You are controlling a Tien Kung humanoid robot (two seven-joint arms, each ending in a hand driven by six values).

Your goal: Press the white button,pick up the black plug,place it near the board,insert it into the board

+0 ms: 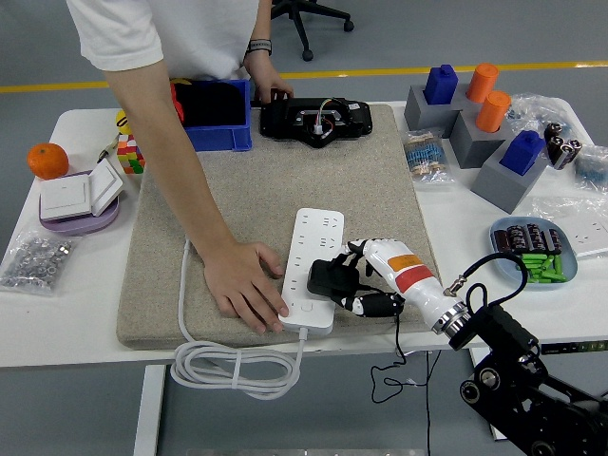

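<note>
A white power strip (314,269) lies on the beige mat (275,180), its cord coiled off the table's front edge. My right hand (353,283) reaches in from the lower right, fingers curled around the black plug (329,278), which sits on the strip's right side near its front end. A thin black cable hangs from the hand over the table edge. Whether the plug's pins are in a socket is hidden. A person's hand (245,290) lies flat on the mat, fingertips touching the strip's left edge. My left arm is out of sight.
The person's other hand (264,81) rests at the blue bin (220,119) near a black device (315,121). Grey blocks with blue and orange cylinders (480,114) stand back right. A blue plate of parts (534,249) sits right. An orange (47,160), wall switch (76,195) and bagged screws (38,258) lie left.
</note>
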